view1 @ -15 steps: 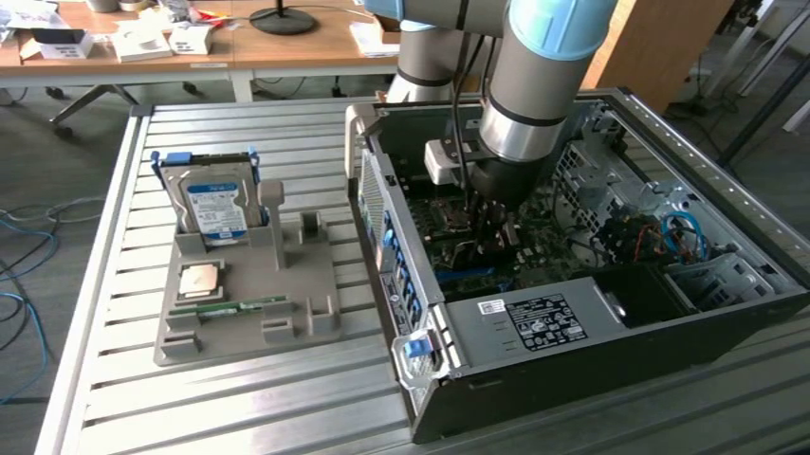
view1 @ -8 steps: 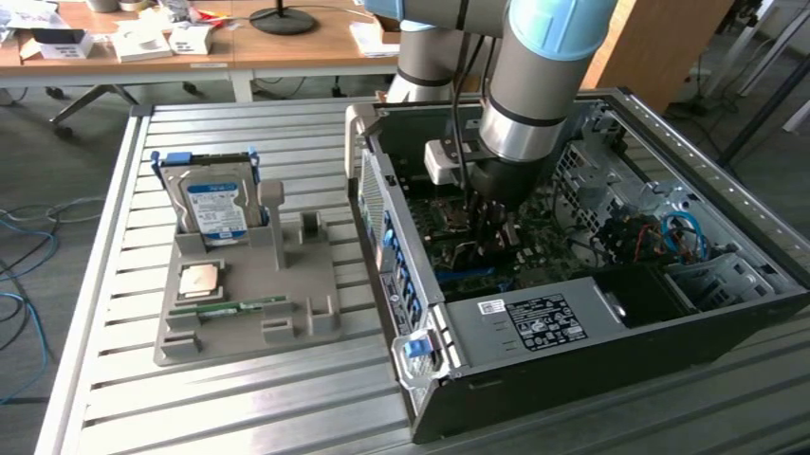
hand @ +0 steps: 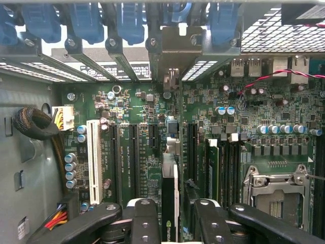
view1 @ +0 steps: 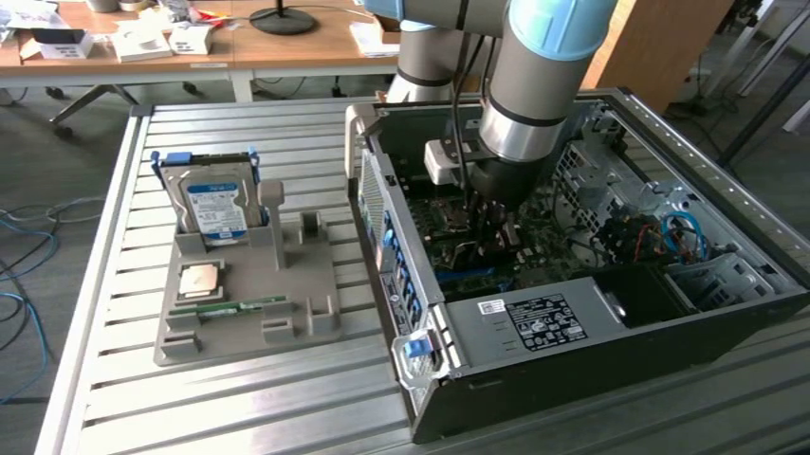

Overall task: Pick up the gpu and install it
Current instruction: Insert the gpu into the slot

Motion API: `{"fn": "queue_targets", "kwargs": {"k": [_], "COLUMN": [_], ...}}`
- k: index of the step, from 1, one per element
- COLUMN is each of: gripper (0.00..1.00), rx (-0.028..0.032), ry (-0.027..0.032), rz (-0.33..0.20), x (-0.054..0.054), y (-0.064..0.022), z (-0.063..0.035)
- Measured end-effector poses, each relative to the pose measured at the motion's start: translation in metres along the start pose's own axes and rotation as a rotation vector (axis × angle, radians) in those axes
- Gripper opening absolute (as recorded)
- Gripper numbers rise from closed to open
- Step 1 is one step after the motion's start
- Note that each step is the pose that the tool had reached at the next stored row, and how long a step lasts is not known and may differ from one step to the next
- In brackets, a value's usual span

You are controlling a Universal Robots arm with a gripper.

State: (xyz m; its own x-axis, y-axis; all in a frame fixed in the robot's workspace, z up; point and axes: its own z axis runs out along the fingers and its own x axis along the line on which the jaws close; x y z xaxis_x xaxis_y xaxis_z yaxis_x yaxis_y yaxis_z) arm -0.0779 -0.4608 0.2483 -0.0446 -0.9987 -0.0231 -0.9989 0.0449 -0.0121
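Hand sits closest to the wrist camera, its two black fingers standing on either side of the gpu. Card stands on edge between them, running straight down into the motherboard among the long expansion slots, its metal bracket end toward the blue slot clips at the case's rear wall. Jaws look partly spread, a sliver of gap on each side of the card (can't tell for sure whether the pads touch it).

Exterior view: arm reaches down into the open computer case, hand low over the board near the middle of the case. Case lies on its side on the slatted metal desk. To the exterior view's left, well apart from the case, a grey parts holder carries a blue-labelled hard drive standing upright, a processor chip lying flat, and a green memory stick just beside it.
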Motion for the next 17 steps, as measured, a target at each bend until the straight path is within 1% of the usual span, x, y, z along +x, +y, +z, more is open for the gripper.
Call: {"fn": "queue_targets", "kwargs": {"k": [6, 13, 17], "gripper": [0.33, 0.33, 0.33], "rx": [-0.0001, -0.0001, 0.0], "ry": [0.0001, 0.0002, -0.0001], "rz": [0.0, 0.0, 0.0], "x": [0.0, 0.0, -0.001], "y": [0.0, -0.0002, -0.0003], "z": [-0.0031, -0.0165, -0.0224]}}
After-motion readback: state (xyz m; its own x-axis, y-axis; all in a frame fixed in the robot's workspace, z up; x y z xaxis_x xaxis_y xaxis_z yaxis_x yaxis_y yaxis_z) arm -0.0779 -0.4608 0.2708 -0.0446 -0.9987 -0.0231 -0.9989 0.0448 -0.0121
